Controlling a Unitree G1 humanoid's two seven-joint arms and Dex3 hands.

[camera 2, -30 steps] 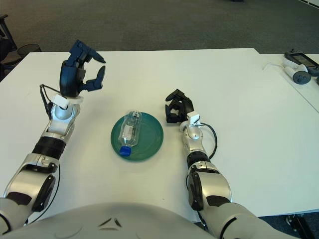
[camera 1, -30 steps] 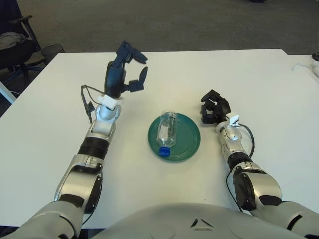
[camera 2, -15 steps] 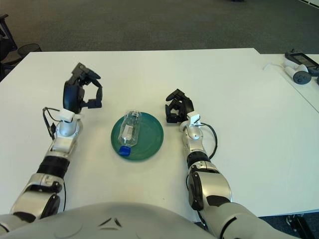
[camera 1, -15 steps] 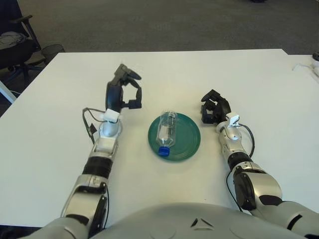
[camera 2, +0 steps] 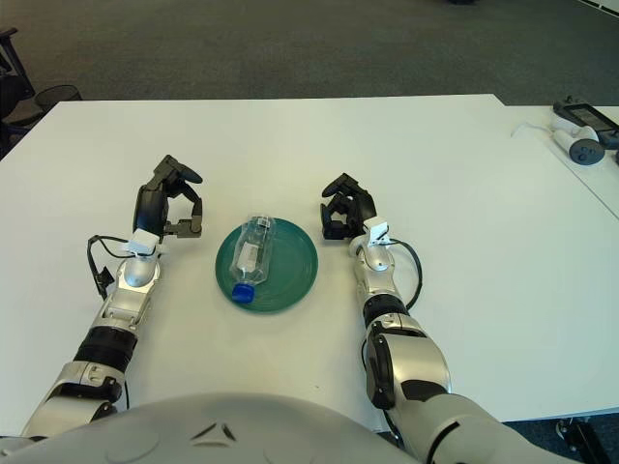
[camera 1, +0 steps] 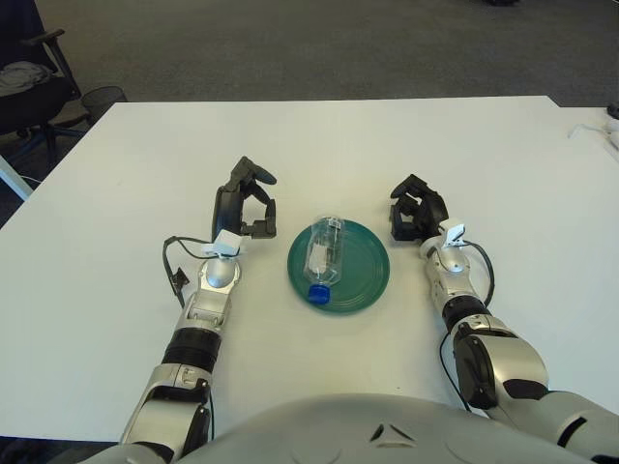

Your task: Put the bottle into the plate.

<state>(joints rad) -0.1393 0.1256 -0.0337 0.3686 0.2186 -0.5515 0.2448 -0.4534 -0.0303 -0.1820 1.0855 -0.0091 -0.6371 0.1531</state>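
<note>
Since one second ago the left hand (camera 1: 244,201) has come down; it was higher over nearly the same spot, and now it is low, just beside the left edge of the plate (camera 1: 363,280). The bottle, the plate and the right hand did not change place.

The bottle (camera 1: 323,253) lies on its side inside the green plate, with the blue cap (camera 1: 316,292) toward the robot and the bottom end reaching the far rim. No hand touches it. So I judge that the task is already done: the bottle is in the plate, and what is left is only to bring the arms to rest.

The left hand holds nothing; its fingers are curled in, nearly closed. The right hand (camera 1: 414,209) shows just beside the right edge of the plate, with the fingers curled in, and it also holds nothing.

By count: one bottle, one plate, one cap, two hands. At the far right edge of the table, in the right eye view, there is a small group of devices (camera 2: 580,130); I cannot tell how many they are.
</note>
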